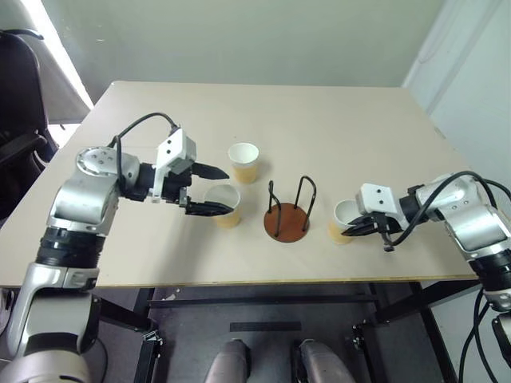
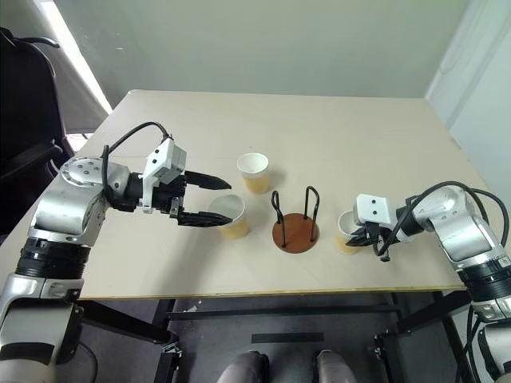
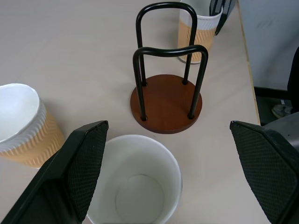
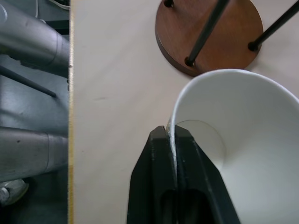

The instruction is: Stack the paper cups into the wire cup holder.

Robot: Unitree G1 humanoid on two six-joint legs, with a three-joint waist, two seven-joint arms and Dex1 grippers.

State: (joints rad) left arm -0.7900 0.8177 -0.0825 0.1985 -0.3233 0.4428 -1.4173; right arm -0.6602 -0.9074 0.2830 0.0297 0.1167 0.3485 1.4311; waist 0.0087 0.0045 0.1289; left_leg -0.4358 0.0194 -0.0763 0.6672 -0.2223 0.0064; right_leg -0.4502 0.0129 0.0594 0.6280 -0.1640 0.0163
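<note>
**Rim pinch on one cup, open jaws over another, holder between**

The scene is laid out on a pale beige rectangular tabletop (image 1: 335, 120). Near its front edge, at the middle, the wire cup holder (image 1: 287, 211) is seen: a round reddish-brown disc base carrying two thin black wire loops, upright and empty. Three small tapered paper cups, pale yellow-tan and ribbed outside and white within, are spread around it, all upright on the table: one to the holder's left (image 1: 223, 204), one behind that and a little nearer the holder (image 1: 243, 162), and one just to the holder's right (image 1: 343, 220).

The cups are judged to be very light, thin-walled and easily crushed or tipped; the rolled rim is the stiffest part, so a gentle pinch across the wall at the rim, or a light clasp round the upper body, is advised.

The left arm is bent inward from the left, and the left gripper (image 1: 204, 190) is pointed right and slightly downward; its black fingers stand wide apart over the left cup, one above the mouth and one at the rim, with nothing held. The right arm is reached in from the right, and the right gripper (image 4: 174, 140) is angled down; its fingers are pressed together on the wall of the right cup, one inside and one outside.
</note>
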